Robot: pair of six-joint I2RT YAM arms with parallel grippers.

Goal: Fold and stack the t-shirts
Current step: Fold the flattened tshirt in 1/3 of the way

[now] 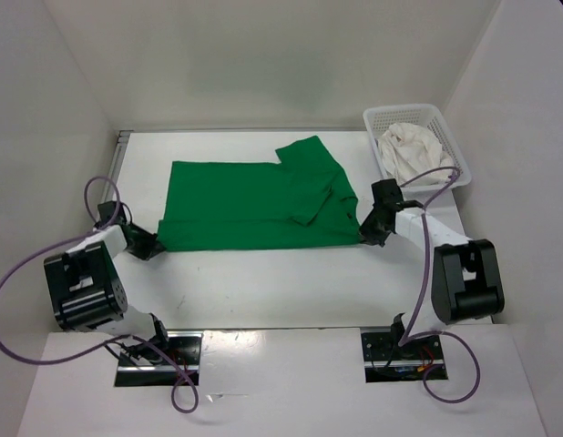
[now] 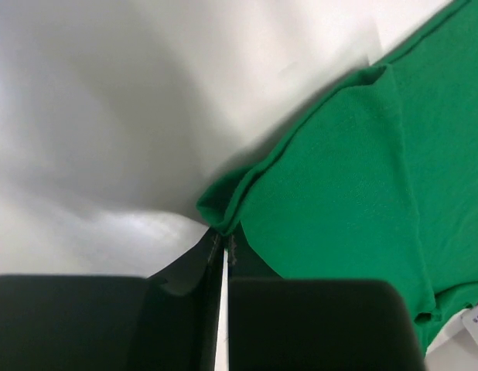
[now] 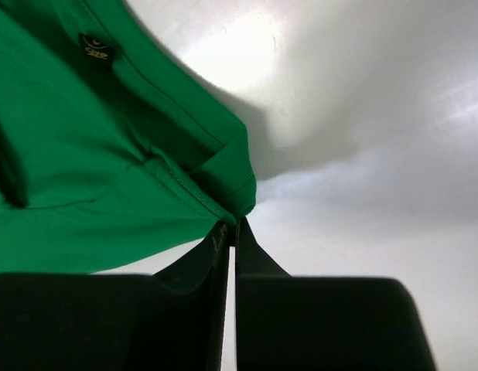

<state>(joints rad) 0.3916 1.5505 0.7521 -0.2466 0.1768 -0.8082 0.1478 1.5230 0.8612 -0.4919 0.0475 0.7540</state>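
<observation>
Left of the green t-shirt (image 1: pixel 245 205): the left gripper (image 1: pixel 147 244) sits low on the table (image 1: pixel 263 287), at the shirt's near-left corner. In the left wrist view the left gripper (image 2: pixel 223 243) has its jaws pressed together, with only a thin slit between them. A bunched fold of the green t-shirt (image 2: pixel 339 193) corner is pinched at the tips. Clamped on cloth.

Centre: the green t-shirt lies flat on the table, its long side running left to right between the two grippers. Its right end is doubled over, with layers overlapping and one flap reaching toward the far side.

Right of the green t-shirt: the right gripper (image 1: pixel 368 232) is at the near-right corner, touching the hem. In the right wrist view the right gripper (image 3: pixel 231 228) has its jaws together, and a folded corner of the green t-shirt (image 3: pixel 69 193) is nipped between the tips. A small dark neck label (image 3: pixel 92 48) shows on the cloth; its print is too small to read.

Beyond the shirt's far-right corner: a white mesh basket (image 1: pixel 455 155) holds a crumpled white t-shirt (image 1: pixel 409 150). The basket stands apart from the green cloth.
</observation>
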